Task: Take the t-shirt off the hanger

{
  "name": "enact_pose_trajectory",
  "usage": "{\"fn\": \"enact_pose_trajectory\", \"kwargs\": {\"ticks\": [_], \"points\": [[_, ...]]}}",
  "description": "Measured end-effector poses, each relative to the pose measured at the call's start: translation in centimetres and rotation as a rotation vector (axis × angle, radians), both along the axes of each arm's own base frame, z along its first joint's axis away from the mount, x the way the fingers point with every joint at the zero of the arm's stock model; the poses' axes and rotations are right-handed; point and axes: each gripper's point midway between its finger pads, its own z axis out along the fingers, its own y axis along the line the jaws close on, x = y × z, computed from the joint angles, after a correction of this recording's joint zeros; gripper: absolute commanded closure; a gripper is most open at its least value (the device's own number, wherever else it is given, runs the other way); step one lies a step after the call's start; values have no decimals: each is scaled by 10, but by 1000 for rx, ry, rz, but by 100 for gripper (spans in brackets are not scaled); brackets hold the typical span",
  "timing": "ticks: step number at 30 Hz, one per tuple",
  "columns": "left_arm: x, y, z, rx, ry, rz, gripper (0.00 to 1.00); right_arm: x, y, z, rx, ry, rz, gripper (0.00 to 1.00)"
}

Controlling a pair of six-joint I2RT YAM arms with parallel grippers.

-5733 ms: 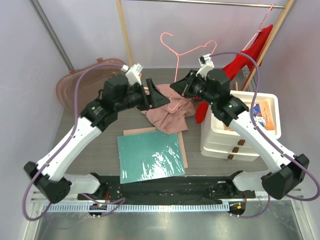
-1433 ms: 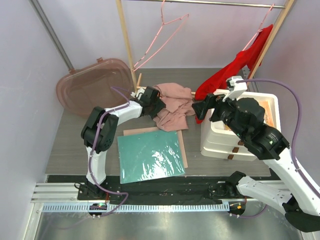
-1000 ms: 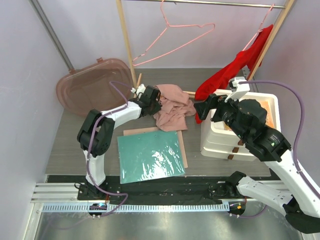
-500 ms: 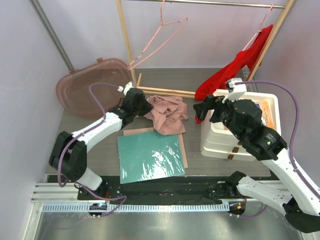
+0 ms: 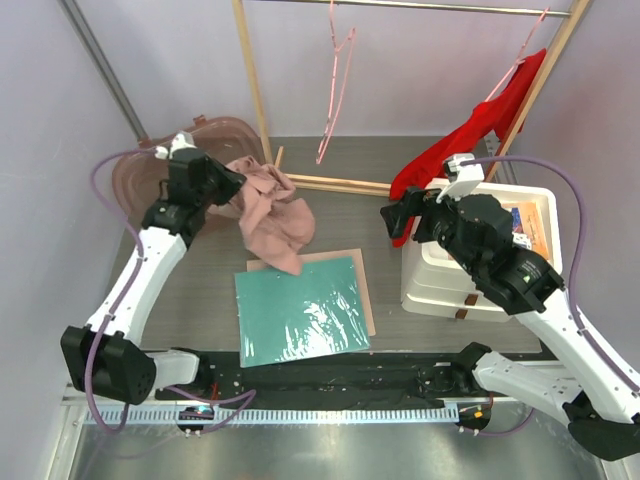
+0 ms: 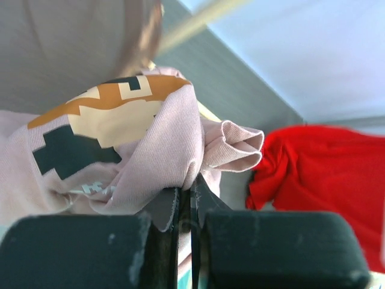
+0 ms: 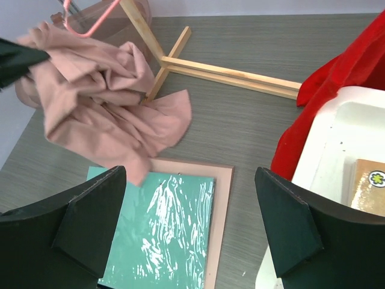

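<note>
Your left claw (image 5: 225, 190) has swung from mid-counter toward the far-left corner, taking the pink t-shirt (image 5: 272, 215) with it. The claw is pinched tight on a fold of the t-shirt. The cloth hangs down, its lower end at the far edge of the green mat (image 5: 300, 310); contact can't be told. The hanger (image 5: 335, 90) hangs on the rail above the far edge, well apart from the t-shirt. Your right claw (image 5: 397, 215) hovers wide, gripping nothing, toward the right edge near the red garment (image 5: 470, 135).

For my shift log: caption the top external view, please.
Left pincer grips the bunched pink t-shirt, free of the bare pink hanger on the rail; right pincer open, empty.
</note>
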Motion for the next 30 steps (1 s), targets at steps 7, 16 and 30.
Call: {"fn": "enact_pose_trajectory", "kwargs": {"ticks": [7,16,30], "points": [[9,42,80,65,-130,63,100,3,8,-5,9,24,14,7],[20,68,144,183,-285,161,100,3,9,-5,12,26,20,7],[55,122,191,306,-553,484,100,1,8,1,16,17,20,7]]}}
